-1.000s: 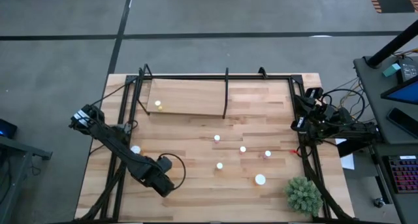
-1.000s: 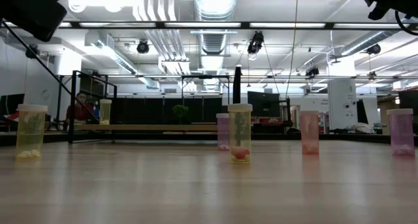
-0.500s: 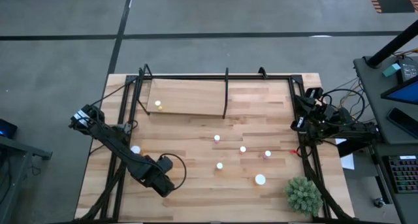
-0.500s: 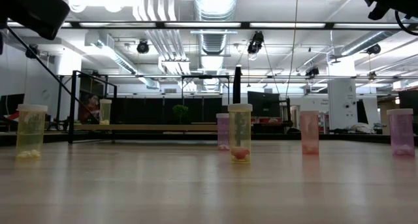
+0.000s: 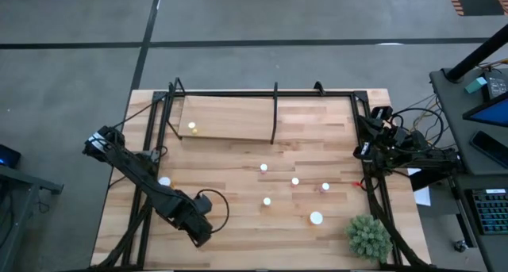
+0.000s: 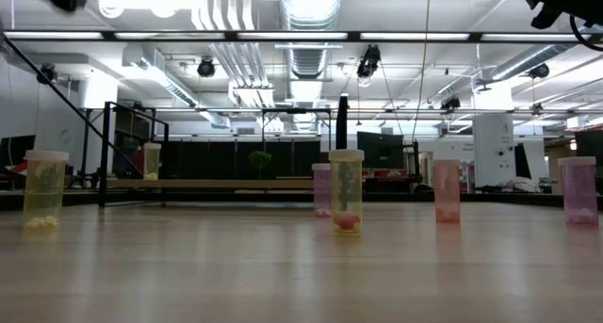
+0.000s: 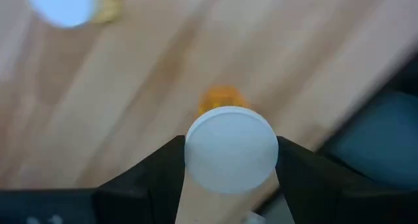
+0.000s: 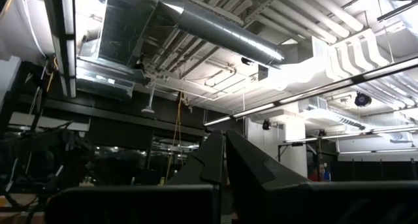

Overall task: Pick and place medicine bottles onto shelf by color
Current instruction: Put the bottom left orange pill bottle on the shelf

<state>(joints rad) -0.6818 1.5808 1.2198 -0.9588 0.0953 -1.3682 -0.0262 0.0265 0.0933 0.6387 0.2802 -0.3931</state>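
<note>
Your left gripper (image 7: 228, 168) clamps an orange bottle (image 7: 230, 145). Carry it upright to the shelf (image 5: 230, 117), beside the yellow bottle (image 5: 192, 128) there. Your right gripper (image 8: 222, 155) rests closed.

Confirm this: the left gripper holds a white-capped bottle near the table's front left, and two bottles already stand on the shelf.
Only one bottle stands on the shelf, as the high view shows. The rest holds: the left gripper grips a white-capped bottle near the front left.
</note>
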